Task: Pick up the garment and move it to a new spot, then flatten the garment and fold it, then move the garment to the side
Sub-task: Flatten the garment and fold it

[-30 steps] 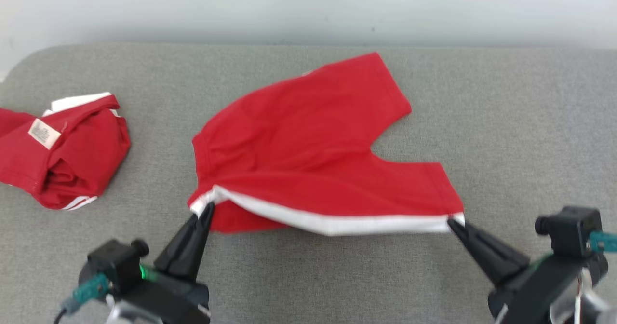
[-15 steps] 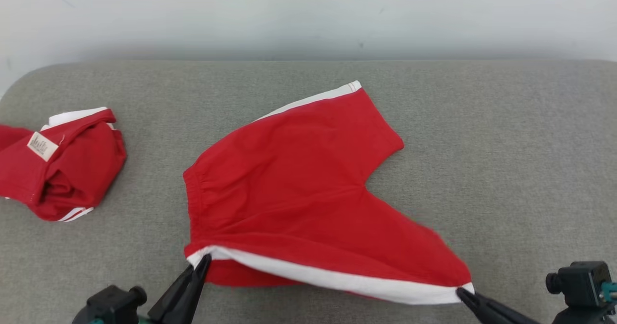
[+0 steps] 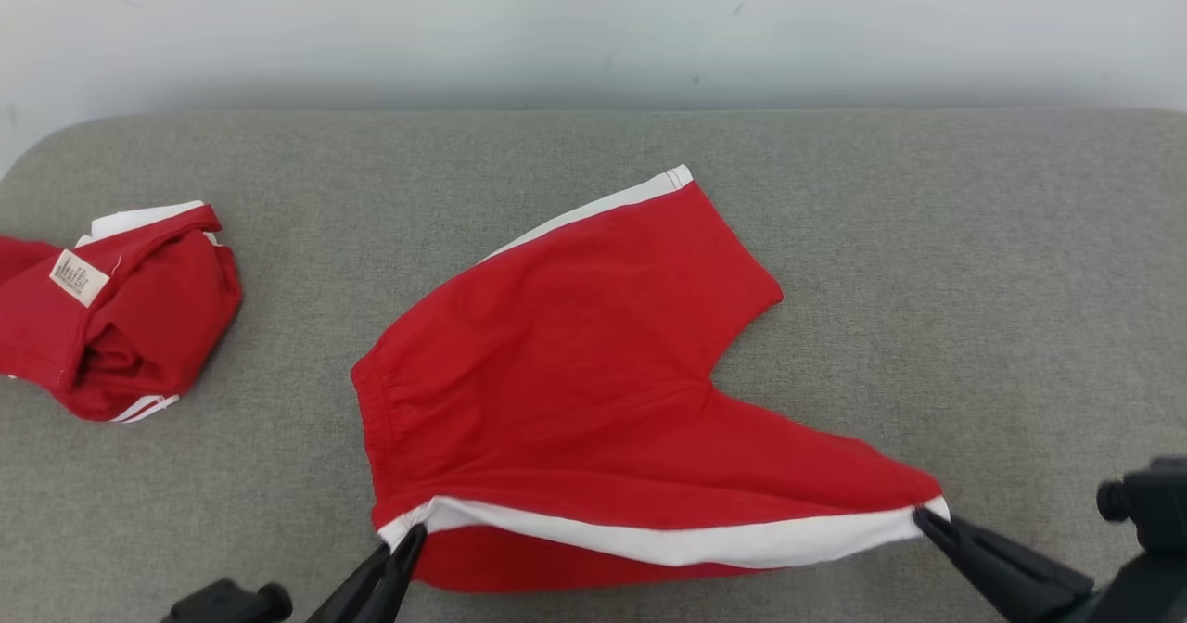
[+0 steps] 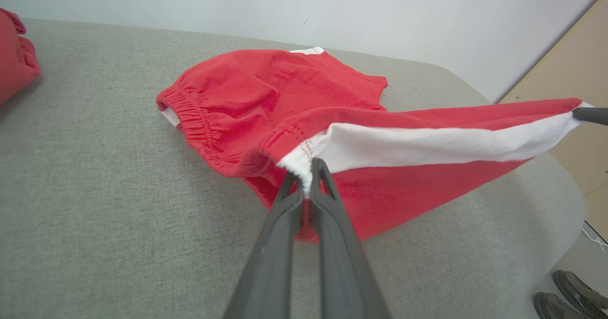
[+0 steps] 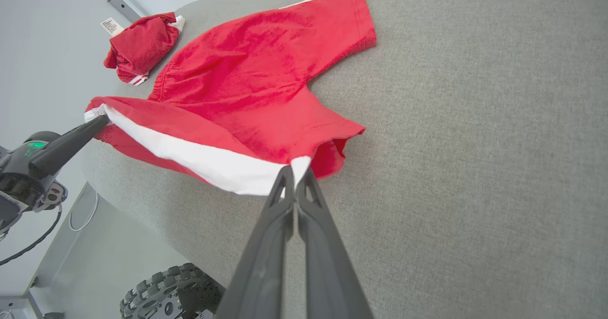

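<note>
- table (image 3: 974, 234): grey fabric top, wide, set against a pale wall (image 3: 593, 20)
- shorts (image 3: 575, 373): red with white side stripes, mid-table toward the front edge; waistband to the left, legs to the right; far leg lies flat, near side is lifted off the table
- second garment (image 3: 130, 326): red, bunched up, at the far left of the table, well apart from the shorts
- stripe (image 3: 668, 540): white, pulled taut between the two grippers along the near side
- left gripper (image 3: 411, 535): fingers clamped together on the waistband corner, at the stripe's left end
- right gripper (image 3: 923, 515): pinched tight on the near leg's hem corner, at the stripe's right end
- label (image 3: 79, 277): white, on the second garment, text too small to read
</note>
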Robot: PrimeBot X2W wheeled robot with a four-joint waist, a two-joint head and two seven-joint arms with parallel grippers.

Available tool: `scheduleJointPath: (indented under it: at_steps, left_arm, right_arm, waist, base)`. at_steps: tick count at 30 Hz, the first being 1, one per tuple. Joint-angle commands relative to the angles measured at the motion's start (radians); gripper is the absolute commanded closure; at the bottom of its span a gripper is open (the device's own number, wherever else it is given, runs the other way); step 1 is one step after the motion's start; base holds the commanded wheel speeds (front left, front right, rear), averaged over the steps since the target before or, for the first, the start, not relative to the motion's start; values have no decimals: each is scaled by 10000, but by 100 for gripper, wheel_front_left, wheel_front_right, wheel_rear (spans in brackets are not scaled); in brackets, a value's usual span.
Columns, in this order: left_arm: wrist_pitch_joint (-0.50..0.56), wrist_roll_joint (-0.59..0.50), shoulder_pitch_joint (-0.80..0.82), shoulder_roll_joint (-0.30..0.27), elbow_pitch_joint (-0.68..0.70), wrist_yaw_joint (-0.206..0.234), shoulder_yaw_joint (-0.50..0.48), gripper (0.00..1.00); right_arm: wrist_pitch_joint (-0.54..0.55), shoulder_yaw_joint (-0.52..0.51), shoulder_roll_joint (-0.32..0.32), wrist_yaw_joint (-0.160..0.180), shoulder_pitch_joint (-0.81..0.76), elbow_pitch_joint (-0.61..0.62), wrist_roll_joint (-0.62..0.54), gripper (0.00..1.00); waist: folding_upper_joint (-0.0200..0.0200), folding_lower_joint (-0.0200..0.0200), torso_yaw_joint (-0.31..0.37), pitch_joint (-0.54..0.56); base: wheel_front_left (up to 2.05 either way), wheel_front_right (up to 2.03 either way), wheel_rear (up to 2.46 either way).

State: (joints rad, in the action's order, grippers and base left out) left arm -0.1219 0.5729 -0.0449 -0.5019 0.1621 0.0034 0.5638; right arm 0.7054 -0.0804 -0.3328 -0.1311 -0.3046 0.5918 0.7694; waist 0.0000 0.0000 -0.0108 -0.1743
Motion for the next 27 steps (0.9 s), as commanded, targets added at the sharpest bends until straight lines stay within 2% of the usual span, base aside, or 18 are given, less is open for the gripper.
scheduleJointPath:
  at_steps: [1,6,12,27]
  left_arm:
    - [172,-58,438,69,90,-48,50,100]
    - [597,-56,1383,416,-11,-201,186,100]
    - [823,90,2470,900,-459,-207,99,100]
    - [1057,534,4637,2181,-2099,-76,-143,100]
  right_arm:
    - [140,100,-290,7,612,-86,18,100]
    - [424,485,-1143,7,2344,-778,103,100]
    - [169,1295,-1989,7,4656,-2041,172,100]
    - [-1210,3325,-2685,7,8493,-5138,-132,100]
  waist:
    - [0,0,-112,-107]
    - [0,0,-373,-379]
    - [0,0,-714,-823]
    - [0,0,-1605,-1889]
  base:
    - [0,0,0]
    - [0,0,0]
    - [0,0,0]
    - [0,0,0]
